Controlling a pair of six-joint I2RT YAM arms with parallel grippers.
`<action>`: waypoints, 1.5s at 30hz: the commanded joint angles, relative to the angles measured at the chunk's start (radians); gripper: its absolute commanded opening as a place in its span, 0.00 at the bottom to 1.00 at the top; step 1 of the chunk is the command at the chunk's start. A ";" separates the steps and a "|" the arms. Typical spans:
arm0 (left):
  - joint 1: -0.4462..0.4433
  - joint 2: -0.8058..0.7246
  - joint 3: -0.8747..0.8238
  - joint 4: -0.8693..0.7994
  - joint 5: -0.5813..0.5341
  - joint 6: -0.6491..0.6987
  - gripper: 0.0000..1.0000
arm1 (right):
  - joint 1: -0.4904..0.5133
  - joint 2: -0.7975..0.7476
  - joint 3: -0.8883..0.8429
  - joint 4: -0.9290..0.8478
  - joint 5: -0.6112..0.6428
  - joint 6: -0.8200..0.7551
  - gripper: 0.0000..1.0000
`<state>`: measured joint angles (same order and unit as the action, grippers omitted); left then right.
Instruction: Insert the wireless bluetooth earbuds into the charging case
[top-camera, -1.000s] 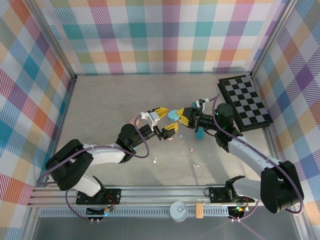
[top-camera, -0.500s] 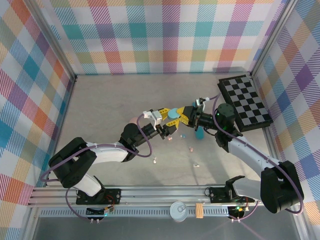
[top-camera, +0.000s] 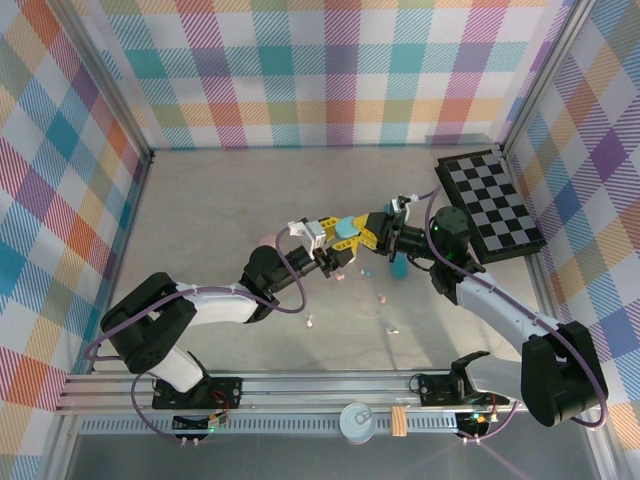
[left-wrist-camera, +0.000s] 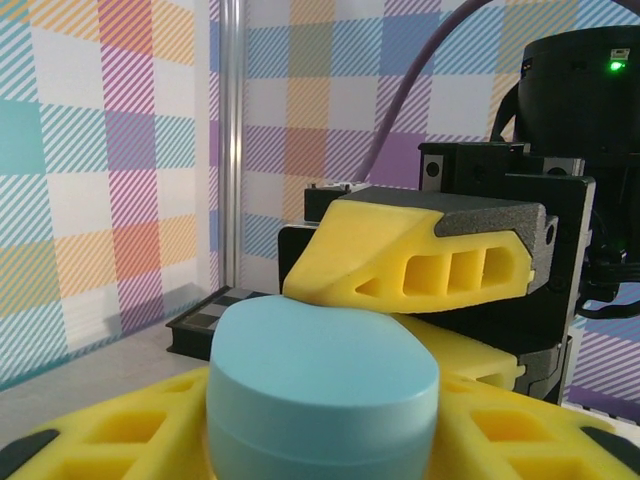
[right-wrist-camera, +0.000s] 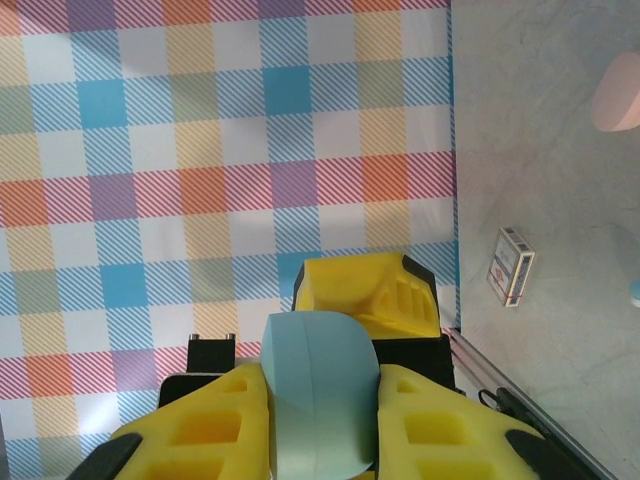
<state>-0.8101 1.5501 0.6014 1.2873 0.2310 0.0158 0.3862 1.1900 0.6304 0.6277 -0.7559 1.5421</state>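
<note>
Held the light blue charging case (top-camera: 346, 228) clear above the middle of the table (top-camera: 220, 200) in the right gripper (top-camera: 362, 235), yellow fingers (left-wrist-camera: 400, 265) pinched tight on lid and underside from the right side. Met it from the left with the left gripper (top-camera: 335, 244), fingers (left-wrist-camera: 110, 430) partly drawn in and lying along both flanks of the case, seemingly touching; could not tell firm grip from mere contact. Showed the case closed, lid flat on its base. Left the wireless bluetooth earbuds (top-camera: 381, 297) scattered loose on the table, nearer than both grippers, apart from one another and outside the case; too small to tell colours surely. Stood a teal stick (top-camera: 399, 265) just on the near side of the right gripper. Had a checkerboard (top-camera: 490, 203) lying at the far right, close by the wall.
</note>
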 joint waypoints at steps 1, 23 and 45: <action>-0.016 0.010 0.024 0.056 0.047 0.003 0.44 | 0.008 -0.003 0.041 0.024 -0.005 0.011 0.15; -0.015 -0.037 -0.010 0.046 0.074 -0.036 0.28 | 0.008 -0.097 0.101 -0.335 0.072 -0.210 0.57; 0.125 -0.199 -0.075 0.053 0.586 -0.369 0.28 | 0.153 -0.322 0.298 -0.970 0.084 -1.632 0.95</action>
<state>-0.6884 1.3777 0.5137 1.2865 0.7277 -0.3084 0.5106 0.8547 0.9218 -0.3008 -0.6659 0.1139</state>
